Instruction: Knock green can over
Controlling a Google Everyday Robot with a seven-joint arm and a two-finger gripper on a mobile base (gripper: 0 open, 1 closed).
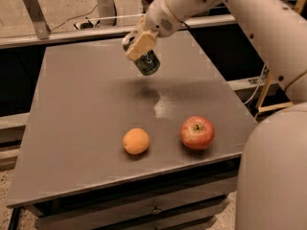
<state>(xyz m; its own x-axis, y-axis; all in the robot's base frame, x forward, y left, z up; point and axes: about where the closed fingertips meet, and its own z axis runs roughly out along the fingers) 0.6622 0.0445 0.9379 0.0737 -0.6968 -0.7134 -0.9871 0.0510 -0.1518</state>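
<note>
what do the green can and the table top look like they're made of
Green can: probably thin metal, glossy; small highlights glint on its dark green wall where it hangs tilted in the gripper, above the far side of the table. Table: grey matte top, perhaps laminate or painted board; only a dull sheen patch shows near the apple.
</note>
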